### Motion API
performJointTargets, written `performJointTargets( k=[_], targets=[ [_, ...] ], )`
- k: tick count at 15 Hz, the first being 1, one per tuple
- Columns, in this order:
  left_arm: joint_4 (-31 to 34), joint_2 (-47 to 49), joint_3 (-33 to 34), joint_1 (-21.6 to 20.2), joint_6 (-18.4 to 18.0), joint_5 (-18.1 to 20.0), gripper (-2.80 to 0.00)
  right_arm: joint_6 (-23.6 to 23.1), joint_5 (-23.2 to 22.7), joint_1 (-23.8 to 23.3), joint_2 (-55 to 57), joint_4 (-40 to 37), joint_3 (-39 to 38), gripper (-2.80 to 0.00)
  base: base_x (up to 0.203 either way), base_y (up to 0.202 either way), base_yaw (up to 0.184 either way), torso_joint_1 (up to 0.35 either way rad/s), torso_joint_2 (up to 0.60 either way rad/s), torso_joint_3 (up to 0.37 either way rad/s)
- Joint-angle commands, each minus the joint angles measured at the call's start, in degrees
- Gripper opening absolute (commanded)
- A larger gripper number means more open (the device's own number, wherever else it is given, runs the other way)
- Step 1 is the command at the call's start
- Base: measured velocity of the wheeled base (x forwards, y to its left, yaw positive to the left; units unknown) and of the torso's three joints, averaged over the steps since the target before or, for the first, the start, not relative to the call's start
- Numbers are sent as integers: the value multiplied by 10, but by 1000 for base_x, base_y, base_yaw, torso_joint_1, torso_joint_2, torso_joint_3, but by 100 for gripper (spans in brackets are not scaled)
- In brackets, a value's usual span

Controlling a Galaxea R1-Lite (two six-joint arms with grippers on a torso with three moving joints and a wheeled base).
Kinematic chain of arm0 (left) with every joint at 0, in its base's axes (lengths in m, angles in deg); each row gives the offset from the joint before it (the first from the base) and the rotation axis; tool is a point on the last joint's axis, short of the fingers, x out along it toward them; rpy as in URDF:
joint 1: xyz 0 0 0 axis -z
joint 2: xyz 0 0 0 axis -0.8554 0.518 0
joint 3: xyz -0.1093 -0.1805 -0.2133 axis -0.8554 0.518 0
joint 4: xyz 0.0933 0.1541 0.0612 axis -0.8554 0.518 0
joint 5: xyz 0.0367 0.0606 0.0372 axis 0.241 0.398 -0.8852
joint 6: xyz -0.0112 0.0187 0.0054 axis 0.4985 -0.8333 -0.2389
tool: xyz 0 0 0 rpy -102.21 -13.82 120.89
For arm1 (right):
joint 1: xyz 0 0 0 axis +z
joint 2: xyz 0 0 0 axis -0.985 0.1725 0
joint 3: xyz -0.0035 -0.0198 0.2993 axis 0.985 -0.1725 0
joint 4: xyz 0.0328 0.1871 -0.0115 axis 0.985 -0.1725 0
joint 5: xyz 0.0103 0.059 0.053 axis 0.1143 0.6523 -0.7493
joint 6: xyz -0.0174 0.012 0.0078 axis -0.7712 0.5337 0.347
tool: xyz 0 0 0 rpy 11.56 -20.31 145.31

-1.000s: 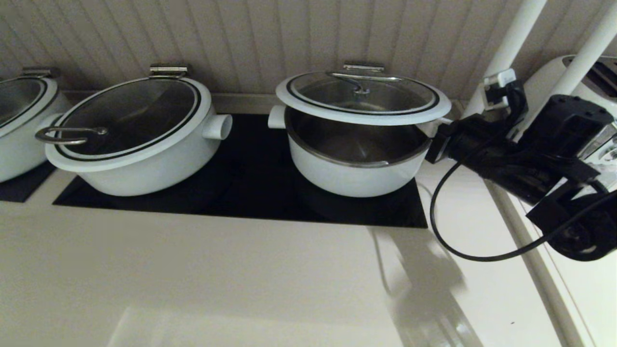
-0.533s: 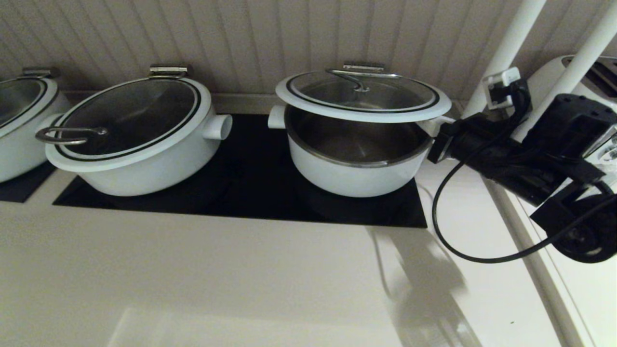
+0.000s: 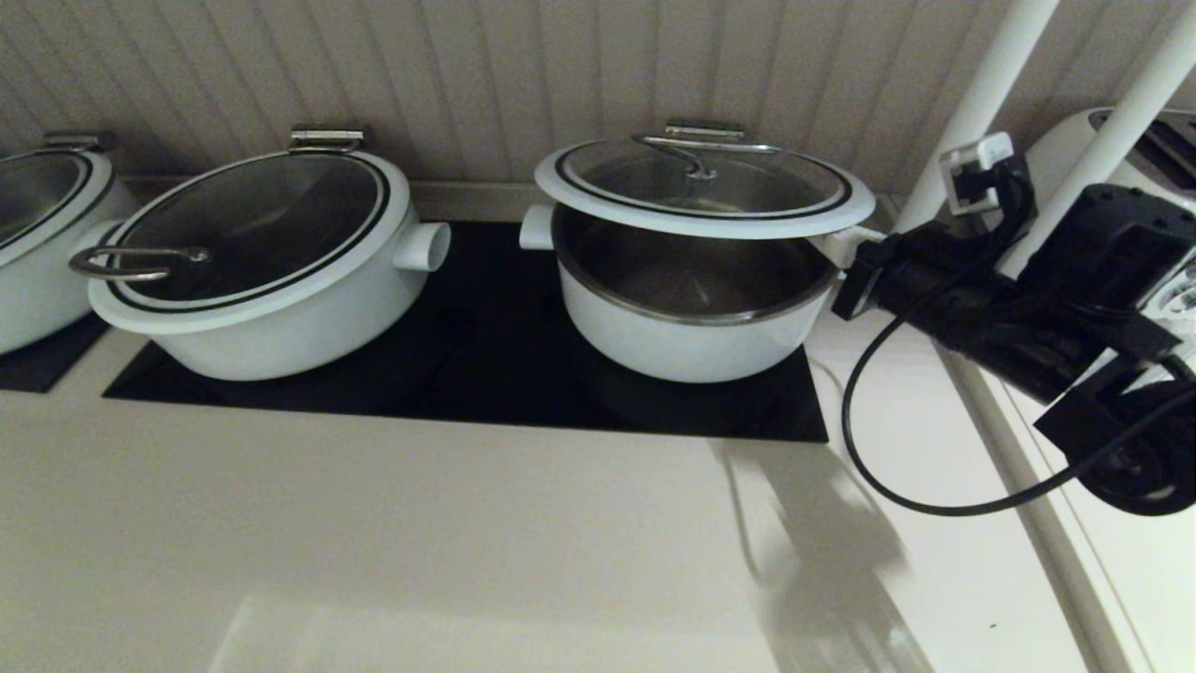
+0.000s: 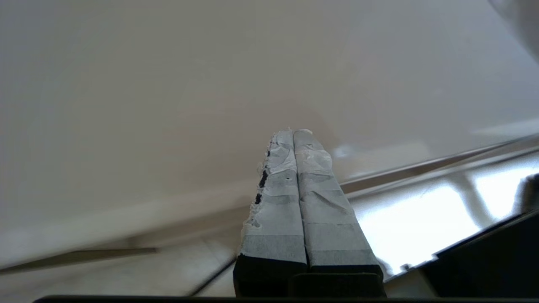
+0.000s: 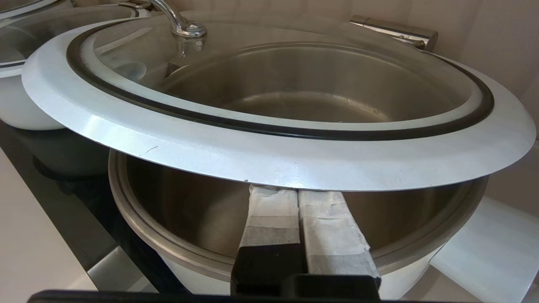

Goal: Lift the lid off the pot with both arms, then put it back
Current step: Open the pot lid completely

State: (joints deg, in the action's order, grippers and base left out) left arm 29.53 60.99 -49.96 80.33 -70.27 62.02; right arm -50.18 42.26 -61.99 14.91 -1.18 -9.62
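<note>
The lid is tilted up at the front above the pot, with its steel hinge at the back. The steel inside of the pot shows in the gap. My right gripper is at the pot's right side. In the right wrist view it is shut, with its taped fingertips pressed under the lid's white rim, above the pot's steel rim. My left gripper is shut and empty over bare counter, out of the head view.
A wider white pot with a glass lid stands to the left on the black cooktop, and another at the far left. A white appliance and white poles stand at the right. A black cable loops over the counter.
My right arm has shifted slightly to the right. The lid stays propped open on its fingertips, its front edge at about the same height.
</note>
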Motion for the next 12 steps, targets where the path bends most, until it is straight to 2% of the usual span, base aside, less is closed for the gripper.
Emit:
performJointTargets(
  k=[1, 3, 6, 8, 9, 12],
  targets=[
    [1, 4, 0, 6, 19, -31, -280, 0, -1, 0, -2, 4, 0, -280, 0, 0, 0, 0, 0, 0],
    [-2, 4, 0, 6, 3, -34, -280, 0, -1, 0, -7, 4, -2, -280, 0, 0, 0, 0, 0, 0],
    [13, 3, 0, 6, -97, -34, -280, 0, -1, 0, -10, 4, -2, -280, 0, 0, 0, 0, 0, 0],
    [32, 4, -1, 6, -130, -24, -280, 0, -1, 0, -12, 4, -6, -280, 0, 0, 0, 0, 0, 0],
    [30, 3, 0, 6, -131, -11, -280, 0, -1, 0, -12, 4, -6, -280, 0, 0, 0, 0, 0, 0],
    [27, 3, 0, 6, -108, -12, -280, 1, -1, 0, -12, 4, -6, -280, 0, 0, 0, 0, 0, 0]
  ],
)
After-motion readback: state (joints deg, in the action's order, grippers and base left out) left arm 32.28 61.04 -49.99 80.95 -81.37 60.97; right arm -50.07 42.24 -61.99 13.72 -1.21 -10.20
